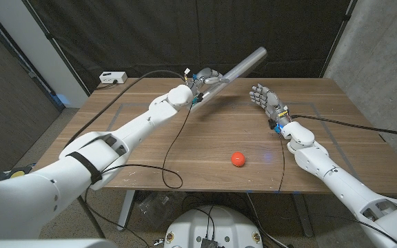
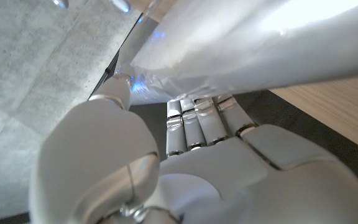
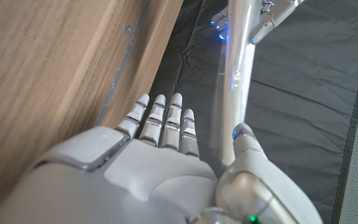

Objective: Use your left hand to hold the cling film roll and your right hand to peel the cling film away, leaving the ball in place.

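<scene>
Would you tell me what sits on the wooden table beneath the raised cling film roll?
Below the long silvery cling film roll held by the left robot hand, only bare wooden table shows; the small red ball lies apart, nearer the front edge.

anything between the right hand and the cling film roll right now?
Nothing visible. The left hand holds the cling film roll lifted above the table's far edge; the right hand is open beside it, with only air between. The ball lies well nearer, aside.

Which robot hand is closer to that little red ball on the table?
The right. The right robot hand hovers open beyond the red ball, slightly to its right. The left robot hand is farther back, gripping the cling film roll above the table's far edge.
</scene>
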Robot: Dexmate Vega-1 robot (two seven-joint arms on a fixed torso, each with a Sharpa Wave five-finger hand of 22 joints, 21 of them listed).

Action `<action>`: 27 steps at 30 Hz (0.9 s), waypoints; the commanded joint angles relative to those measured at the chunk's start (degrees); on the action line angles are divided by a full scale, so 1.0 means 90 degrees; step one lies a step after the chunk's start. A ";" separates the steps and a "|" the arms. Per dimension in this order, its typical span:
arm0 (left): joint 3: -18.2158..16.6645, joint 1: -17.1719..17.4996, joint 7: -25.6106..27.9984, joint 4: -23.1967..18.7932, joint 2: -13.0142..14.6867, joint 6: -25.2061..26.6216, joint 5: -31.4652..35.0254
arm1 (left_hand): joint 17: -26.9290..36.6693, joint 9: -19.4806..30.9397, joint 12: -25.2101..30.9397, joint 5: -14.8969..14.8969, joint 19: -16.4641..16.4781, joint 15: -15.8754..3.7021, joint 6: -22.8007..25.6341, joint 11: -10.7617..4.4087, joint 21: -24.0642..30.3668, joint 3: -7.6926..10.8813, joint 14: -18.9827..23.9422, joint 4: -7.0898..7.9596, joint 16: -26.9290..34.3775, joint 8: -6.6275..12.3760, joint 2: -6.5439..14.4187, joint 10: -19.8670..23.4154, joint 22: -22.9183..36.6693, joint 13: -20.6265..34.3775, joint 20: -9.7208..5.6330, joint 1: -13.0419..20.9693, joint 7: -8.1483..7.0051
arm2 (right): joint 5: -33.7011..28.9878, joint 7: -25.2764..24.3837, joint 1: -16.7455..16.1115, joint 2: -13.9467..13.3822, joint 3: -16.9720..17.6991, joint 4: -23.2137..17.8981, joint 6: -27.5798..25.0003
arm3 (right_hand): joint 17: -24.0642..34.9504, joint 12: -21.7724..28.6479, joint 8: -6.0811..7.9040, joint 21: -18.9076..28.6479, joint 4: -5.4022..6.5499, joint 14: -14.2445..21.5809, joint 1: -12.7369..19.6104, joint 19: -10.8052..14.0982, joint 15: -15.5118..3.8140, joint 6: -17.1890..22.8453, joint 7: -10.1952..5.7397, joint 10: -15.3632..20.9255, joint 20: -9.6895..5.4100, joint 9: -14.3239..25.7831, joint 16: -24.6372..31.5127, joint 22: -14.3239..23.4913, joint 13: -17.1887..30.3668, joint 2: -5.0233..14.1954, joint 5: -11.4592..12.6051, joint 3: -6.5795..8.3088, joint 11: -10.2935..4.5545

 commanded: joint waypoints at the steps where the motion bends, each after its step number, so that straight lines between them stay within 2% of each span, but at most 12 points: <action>1: -0.0717 0.0494 -0.0447 0.0116 -0.0395 -0.0635 -0.1346 | -0.0015 0.0083 0.0019 0.0062 -0.0005 -0.0733 0.0708 -0.1290 0.0041 0.0361 0.0183 0.0326 -0.0068 -0.0039 0.0538 0.1162 -0.0010 0.0006 -0.0043 0.0592 -0.0318 | -0.0047 -0.0108 -0.0080 -0.0095 0.0023 -0.0206 -0.0107 | 0.0026 -0.0017 -0.0017 -0.0004 0.0031 0.0036 -0.0071 0.0035 -0.0009 0.0056 -0.0001 0.0040 0.0047 0.0016 -0.0011 0.0025 0.0020 -0.0018 0.0021 0.0030 0.0002; 7: -0.0962 0.0627 -0.0846 0.0299 -0.0601 -0.0824 -0.1961 | -0.0038 0.0138 -0.0048 0.0083 -0.0081 -0.0733 0.0646 -0.1304 0.0036 0.0378 0.0079 0.0345 -0.0164 -0.0081 0.0535 0.1016 -0.0022 -0.0032 0.0001 0.0590 -0.0319 | -0.0070 -0.0134 -0.0075 -0.0110 0.0014 -0.0252 -0.0148 | 0.0025 -0.0020 -0.0019 -0.0010 0.0030 0.0031 -0.0075 0.0038 -0.0009 0.0054 -0.0003 0.0044 0.0045 0.0016 -0.0015 0.0025 0.0020 -0.0018 0.0022 0.0033 -0.0014; 13: -0.1174 0.0617 -0.1629 0.0639 -0.0784 -0.0922 -0.2612 | -0.0039 0.0238 -0.0153 0.0147 -0.0202 -0.0724 0.0535 -0.1336 0.0018 0.0380 -0.0085 0.0406 -0.0264 -0.0092 0.0555 0.0776 -0.0031 -0.0012 0.0038 0.0567 -0.0425 | -0.0100 -0.0165 -0.0067 -0.0119 0.0003 -0.0297 -0.0176 | 0.0024 -0.0024 -0.0021 -0.0015 0.0030 0.0032 -0.0078 0.0039 -0.0008 0.0052 -0.0005 0.0044 0.0048 0.0016 -0.0017 0.0026 0.0020 -0.0019 0.0022 0.0035 -0.0019; 18: -0.1359 0.0548 -0.2325 0.1015 -0.0965 -0.0909 -0.3128 | -0.0025 0.0307 -0.0193 0.0194 -0.0254 -0.0729 0.0478 -0.1355 0.0007 0.0371 -0.0160 0.0464 -0.0300 -0.0073 0.0579 0.0688 -0.0037 0.0016 0.0039 0.0540 -0.0428 | -0.0119 -0.0187 -0.0067 -0.0130 -0.0007 -0.0337 -0.0210 | 0.0024 -0.0028 -0.0021 -0.0021 0.0031 0.0032 -0.0084 0.0039 -0.0012 0.0054 0.0000 0.0044 0.0048 0.0016 -0.0018 0.0026 0.0020 -0.0021 0.0021 0.0036 -0.0006; 21: -0.1589 0.0383 -0.3107 0.1542 -0.1208 -0.0807 -0.3657 | -0.0020 0.0337 -0.0195 0.0215 -0.0265 -0.0734 0.0484 -0.1382 0.0004 0.0367 -0.0185 0.0484 -0.0313 -0.0050 0.0583 0.0690 -0.0040 0.0029 0.0035 0.0531 -0.0459 | -0.0132 -0.0205 -0.0064 -0.0137 -0.0010 -0.0360 -0.0229 | 0.0025 -0.0030 -0.0022 -0.0025 0.0032 0.0031 -0.0088 0.0038 -0.0017 0.0053 -0.0003 0.0045 0.0051 0.0016 -0.0019 0.0026 0.0020 -0.0021 0.0021 0.0037 -0.0019; 27: -0.2048 -0.0241 -0.4574 0.3163 -0.1791 -0.0806 -0.4325 | 0.0013 0.0436 -0.0165 0.0281 -0.0209 -0.0767 0.0485 -0.1361 0.0028 0.0372 -0.0043 0.0526 -0.0262 0.0022 0.0611 0.0749 -0.0048 0.0075 -0.0012 0.0534 -0.0482 | -0.0159 -0.0230 -0.0051 -0.0158 -0.0020 -0.0410 -0.0279 | 0.0025 -0.0032 -0.0021 -0.0031 0.0034 0.0030 -0.0096 0.0040 -0.0018 0.0059 -0.0005 0.0051 0.0045 0.0017 -0.0021 0.0026 0.0021 -0.0023 0.0021 0.0037 -0.0007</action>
